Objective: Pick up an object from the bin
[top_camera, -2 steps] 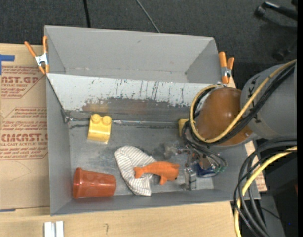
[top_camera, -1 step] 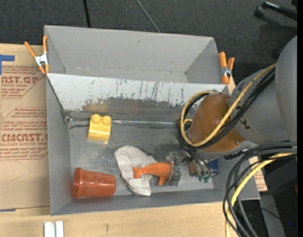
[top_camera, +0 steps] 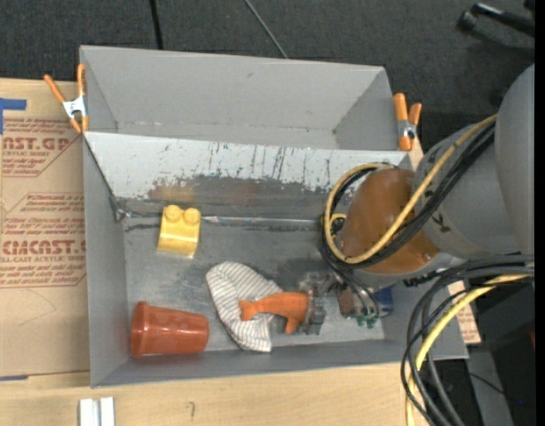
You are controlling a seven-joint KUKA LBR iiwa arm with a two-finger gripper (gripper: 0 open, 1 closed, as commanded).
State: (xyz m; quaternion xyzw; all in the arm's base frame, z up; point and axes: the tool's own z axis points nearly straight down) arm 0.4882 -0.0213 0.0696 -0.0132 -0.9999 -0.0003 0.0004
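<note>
Your gripper (top_camera: 312, 309) sits low by the front wall of the bin (top_camera: 237, 105), at the right end of the long orange toy (top_camera: 271, 307) on the striped cloth (top_camera: 237, 293). You cannot tell if it is squeezing yet. This looks like grabbing time: get a firm hold, then lift.

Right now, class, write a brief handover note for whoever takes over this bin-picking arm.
Hand: low at front right of the grey metal bin, at the orange carrot-shaped toy's right end; grip cannot be judged.
Things: toy lies partly on the white striped cloth; yellow plastic block back left; red plastic cup on its side, front left.
Done: nothing lifted out yet.
Left: grasp and lift one object.
</note>
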